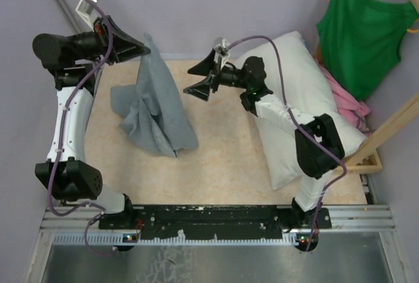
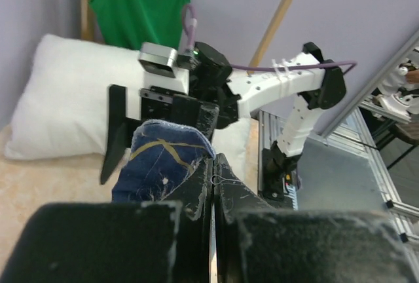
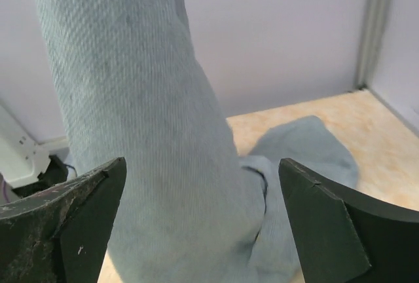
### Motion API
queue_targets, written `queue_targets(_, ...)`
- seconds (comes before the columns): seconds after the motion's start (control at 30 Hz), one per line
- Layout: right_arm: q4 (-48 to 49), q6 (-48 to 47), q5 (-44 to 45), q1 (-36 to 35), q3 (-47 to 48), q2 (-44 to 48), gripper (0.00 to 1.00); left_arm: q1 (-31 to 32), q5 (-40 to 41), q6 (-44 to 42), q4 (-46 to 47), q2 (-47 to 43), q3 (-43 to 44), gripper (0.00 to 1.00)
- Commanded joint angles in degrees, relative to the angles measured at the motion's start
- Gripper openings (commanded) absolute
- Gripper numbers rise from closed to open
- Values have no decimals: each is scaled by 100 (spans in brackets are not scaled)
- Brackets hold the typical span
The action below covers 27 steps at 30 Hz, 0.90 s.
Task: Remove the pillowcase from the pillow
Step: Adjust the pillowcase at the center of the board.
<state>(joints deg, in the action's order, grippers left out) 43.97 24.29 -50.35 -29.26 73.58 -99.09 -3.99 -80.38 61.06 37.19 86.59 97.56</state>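
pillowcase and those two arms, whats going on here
The left hand is shut on one end of the pillowcase and holds it up, with the rest draping down onto the table. The right hand is open right beside the hanging cloth, not closed on it. The pillow lies bare on the right side of the table, already out of its case.
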Motion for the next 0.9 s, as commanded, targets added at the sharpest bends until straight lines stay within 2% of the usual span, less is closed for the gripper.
queue_targets(0.0,942,513,-1352,-126,1288,-896,99,2,-452,1080,1646,-245,-465,0)
queue_targets(0.07,983,684,-1713,-249,1856,-1232,99,3,-560,1538,2213,-364,-673,0)
queue_targets(0.13,1097,1079,-2324,-437,2367,-1561,99,3,-604,1555,2321,-538,-878,0)
queue_targets(0.2,2296,2089,-2893,-722,2612,-1868,99,1,-645,1315,2141,-743,-1090,0)
queue_targets(0.23,3190,2807,-3151,-852,2716,-2050,99,-1,-660,1199,2040,-816,-1172,0)
queue_targets(0.27,4164,3762,-3369,-961,2889,-2271,99,2,-668,1139,2021,-871,-1239,0)
queue_targets(0.3,5135,5129,-3530,-1065,3271,-2625,99,-6,-676,1121,2042,-906,-1295,0)
queue_targets(0.33,5430,5696,-3689,-1145,3608,-2855,95,-10,-671,1119,2064,-926,-1333,0)
queue_targets(0.4,5504,6238,-3958,-1239,4057,-3161,67,-41,-644,1130,2100,-921,-1369,0)
queue_targets(0.5,5493,6435,-4055,-1188,4242,-3283,14,-112,-564,1155,2207,-857,-1363,0)
queue_targets(0.53,5497,6536,-4018,-1110,4332,-3314,0,-141,-528,1124,2208,-824,-1336,0)
queue_targets(0.7,5443,6769,-3362,-351,4370,-3210,0,-215,-341,647,1652,-386,-818,0)
queue_targets(0.73,5110,6605,-3276,-176,4279,-3130,0,-209,-305,498,1441,-256,-526,0)
queue_targets(0.8,4000,5751,-3023,141,3940,-2855,0,-209,-201,132,880,61,32,0)
queue_targets(0.83,3076,5052,-2787,296,3696,-2640,0,-208,-125,-101,365,296,401,0)
queue_targets(0.87,1643,3962,-2499,429,3504,-2284,0,-211,-23,-412,-195,481,806,0)
